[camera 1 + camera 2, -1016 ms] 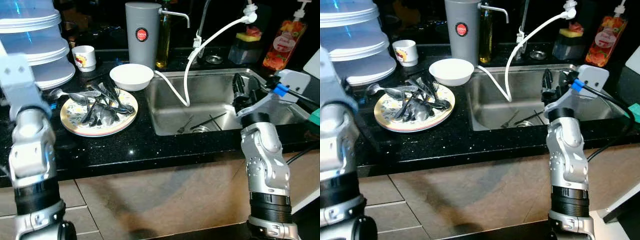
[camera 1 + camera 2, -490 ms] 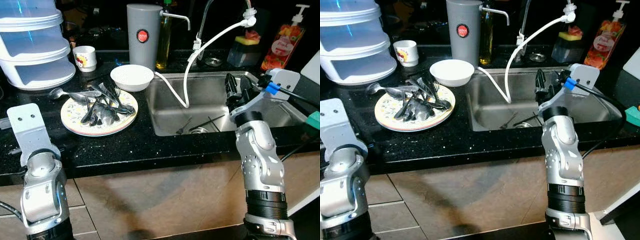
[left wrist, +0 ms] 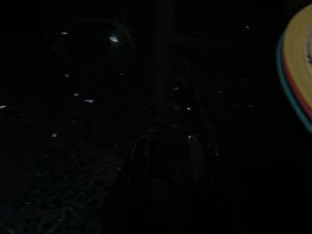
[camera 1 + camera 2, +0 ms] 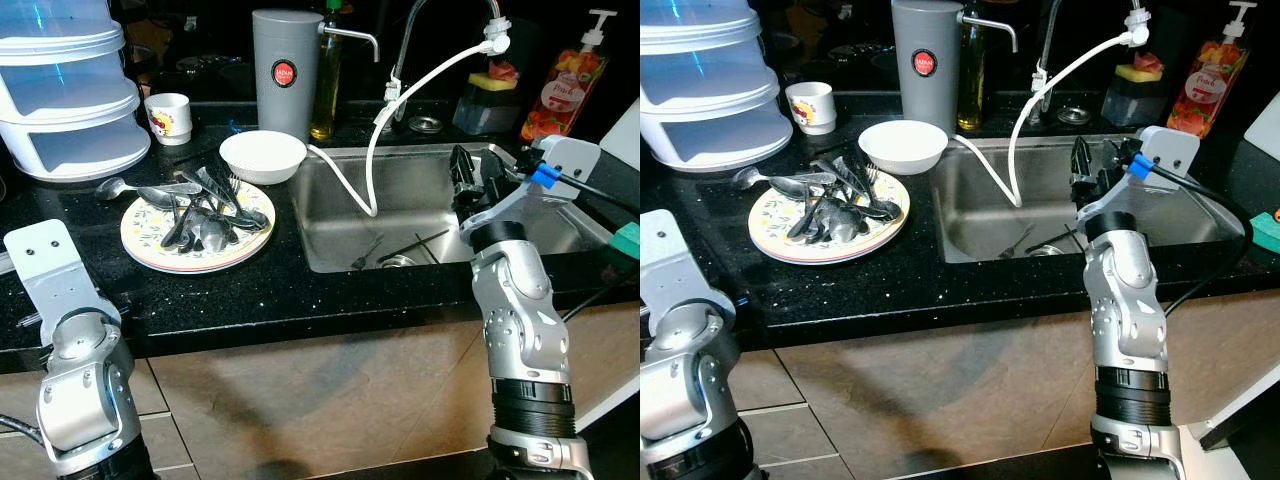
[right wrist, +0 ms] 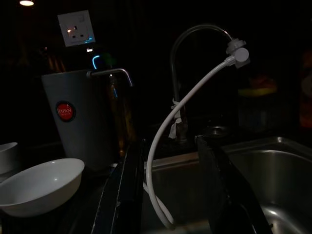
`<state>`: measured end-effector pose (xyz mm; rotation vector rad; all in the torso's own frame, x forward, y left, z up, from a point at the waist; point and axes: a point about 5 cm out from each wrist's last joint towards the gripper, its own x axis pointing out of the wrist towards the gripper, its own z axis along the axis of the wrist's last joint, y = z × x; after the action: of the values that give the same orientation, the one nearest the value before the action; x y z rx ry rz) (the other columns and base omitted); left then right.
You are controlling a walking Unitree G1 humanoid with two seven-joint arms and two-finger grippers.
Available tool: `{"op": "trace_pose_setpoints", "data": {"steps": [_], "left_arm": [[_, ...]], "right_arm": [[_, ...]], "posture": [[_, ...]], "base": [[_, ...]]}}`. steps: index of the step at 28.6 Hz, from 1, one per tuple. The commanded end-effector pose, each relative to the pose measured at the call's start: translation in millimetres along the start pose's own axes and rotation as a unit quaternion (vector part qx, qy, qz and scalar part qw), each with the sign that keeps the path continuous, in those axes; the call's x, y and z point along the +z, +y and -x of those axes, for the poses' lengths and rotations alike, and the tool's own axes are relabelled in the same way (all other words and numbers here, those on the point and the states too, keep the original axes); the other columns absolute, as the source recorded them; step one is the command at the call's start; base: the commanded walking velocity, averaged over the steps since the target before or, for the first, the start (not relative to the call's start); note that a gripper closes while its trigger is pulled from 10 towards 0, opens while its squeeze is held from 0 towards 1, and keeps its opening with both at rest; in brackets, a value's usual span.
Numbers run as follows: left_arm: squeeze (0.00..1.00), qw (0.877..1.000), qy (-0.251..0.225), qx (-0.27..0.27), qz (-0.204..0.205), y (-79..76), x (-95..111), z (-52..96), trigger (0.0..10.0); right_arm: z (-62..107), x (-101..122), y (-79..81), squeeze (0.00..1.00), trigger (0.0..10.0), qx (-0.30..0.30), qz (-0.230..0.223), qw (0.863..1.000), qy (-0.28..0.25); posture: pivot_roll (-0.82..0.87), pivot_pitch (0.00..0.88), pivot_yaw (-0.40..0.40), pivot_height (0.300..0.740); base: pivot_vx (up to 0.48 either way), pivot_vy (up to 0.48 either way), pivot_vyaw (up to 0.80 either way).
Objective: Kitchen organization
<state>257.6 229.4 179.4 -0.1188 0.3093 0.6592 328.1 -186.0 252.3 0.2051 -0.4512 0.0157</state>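
My right claw (image 4: 472, 180) is raised over the right part of the steel sink (image 4: 340, 245), fingers (image 5: 129, 195) apart and holding nothing; between them my wrist view frames the white hose (image 5: 165, 161) hanging from the faucet (image 5: 195, 48). My left arm rests low at the near left tabletop (image 4: 300, 290) edge; my left claw (image 3: 170, 161) lies in deep shade, so whether its fingers are apart or together I cannot tell. On the tabletop left of the sink sits a patterned plate (image 4: 150, 250) heaped with cutlery (image 4: 205, 205), a white bowl (image 4: 263, 154) just beyond it. Farther off stand a grey jug (image 4: 284, 70), a small cup (image 4: 168, 116) and stacked white containers (image 4: 70, 100). Utensils (image 4: 400, 248) lie in the sink basin by the drain.
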Motion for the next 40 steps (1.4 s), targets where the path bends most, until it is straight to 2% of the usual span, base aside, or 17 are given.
{"op": "trace_pose_setpoints", "data": {"steps": [1,3,5,6,7,9,16,20,24,28,35,38,40], "left_arm": [[0.0,0.997,0.067,-0.016,-0.017,-8.3,-23.8,-3.8,9.9],[0.0,0.998,0.058,-0.016,-0.015,-9.1,-19.3,-4.6,10.0],[0.0,0.999,0.001,-0.017,-0.027,-10.4,-1.2,-4.8,10.0],[0.0,0.999,0.001,-0.017,-0.027,-10.4,-1.2,-4.8,10.0],[0.0,0.999,-0.019,-0.016,-0.037,-11.7,6.1,-3.6,10.0],[0.0,0.998,-0.029,-0.012,-0.046,-12.2,9.1,-2.9,10.0],[0.0,0.998,-0.001,-0.006,-0.06,-13.1,-1.1,-3.6,10.0],[0.0,0.993,-0.068,-0.007,-0.094,-13.6,10.8,3.0,10.0],[0.0,0.992,-0.074,-0.014,-0.101,-15.8,9.2,8.8,10.0],[0.0,0.991,-0.07,-0.023,-0.107,-17.4,6.6,11.0,10.0],[0.0,0.995,-0.018,-0.035,-0.096,-17.0,-9.2,12.5,10.0],[0.0,0.995,0.028,-0.044,-0.081,-17.4,-21.7,12.0,10.0],[0.0,0.995,0.033,-0.048,-0.083,-17.6,-24.0,11.6,10.0]], "right_arm": [[-0.5,0.2,-3.3,0.0,10.0,-0.006,0.001,1.0,-0.001],[-0.3,0.4,-3.6,0.0,10.0,-0.007,0.001,1.0,-0.001],[-0.1,0.8,-4.2,0.0,10.0,-0.007,0.002,1.0,-0.001],[-0.1,0.8,-4.2,0.0,10.0,-0.007,0.002,1.0,-0.001],[-0.1,1.0,-4.5,0.0,10.0,-0.008,0.002,1.0,-0.002],[-0.3,1.3,-4.5,0.0,10.0,-0.008,0.003,1.0,-0.002],[0.4,1.7,-5.3,0.0,10.0,-0.007,0.004,1.0,-0.003],[0.2,2.3,-6.2,0.0,10.0,-0.006,0.006,1.0,-0.002],[-0.3,1.6,-5.0,0.0,10.0,-0.004,0.005,1.0,-0.001],[-0.7,1.1,-4.0,0.0,10.0,-0.002,0.004,1.0,0.0],[0.1,0.7,-3.7,0.0,10.0,-0.001,0.005,1.0,0.001],[0.4,0.8,-4.3,0.0,10.0,-0.001,0.005,1.0,0.002],[0.6,0.6,-4.5,0.0,10.0,-0.002,0.006,1.0,0.003]], "posture": [[0.09,0.0,-0.04,0.74],[0.09,0.0,-0.04,0.74],[0.09,0.0,-0.04,0.74],[0.09,0.0,-0.04,0.74],[0.09,0.0,-0.04,0.74],[0.09,0.0,-0.04,0.74],[0.08,0.0,-0.038,0.74],[0.08,0.0,-0.039,0.74],[0.08,0.0,-0.04,0.74],[0.08,0.0,-0.04,0.74],[0.09,0.0,-0.043,0.74],[0.09,0.0,-0.043,0.74],[0.09,0.0,-0.043,0.74]], "base": [[0.0,0.0,0.0],[0.0,0.0,0.0],[0.0,0.0,0.0],[0.0,0.0,0.0],[0.0,0.0,0.0],[0.0,0.0,0.0],[0.0,0.0,0.0],[0.0,0.0,0.0],[0.0,0.0,0.0],[0.0,0.0,0.0],[0.0,0.0,0.0],[0.0,0.0,0.0],[0.0,0.0,0.0]]}}
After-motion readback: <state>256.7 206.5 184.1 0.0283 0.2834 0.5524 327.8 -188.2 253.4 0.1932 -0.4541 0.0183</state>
